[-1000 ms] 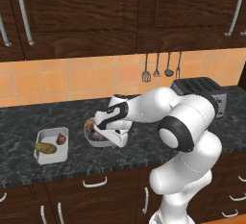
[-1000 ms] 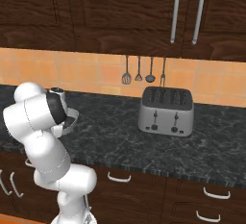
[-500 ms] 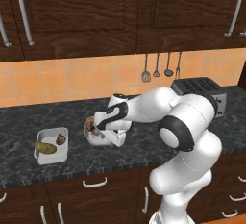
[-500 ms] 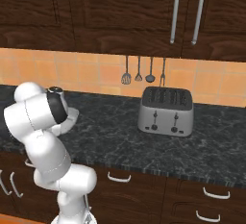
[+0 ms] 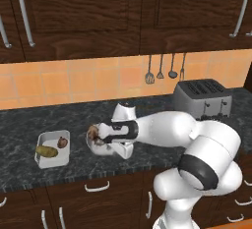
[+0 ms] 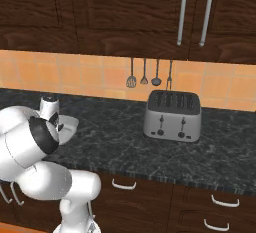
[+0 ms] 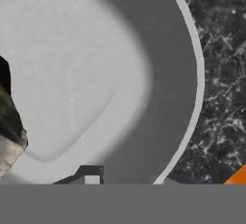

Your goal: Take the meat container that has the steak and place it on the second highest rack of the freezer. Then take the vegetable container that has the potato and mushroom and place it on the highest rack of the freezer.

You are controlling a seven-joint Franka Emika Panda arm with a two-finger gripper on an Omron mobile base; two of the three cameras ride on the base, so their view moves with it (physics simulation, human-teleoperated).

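Our gripper (image 5: 98,138) is lifting the meat container (image 7: 158,98) off the counter (image 5: 29,125), steak (image 5: 92,133) inside; its fingers have narrowed, clamped on the rim.

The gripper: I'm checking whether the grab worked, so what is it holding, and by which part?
It worked: the gripper holds the meat container by its rim, and the container moves with it.
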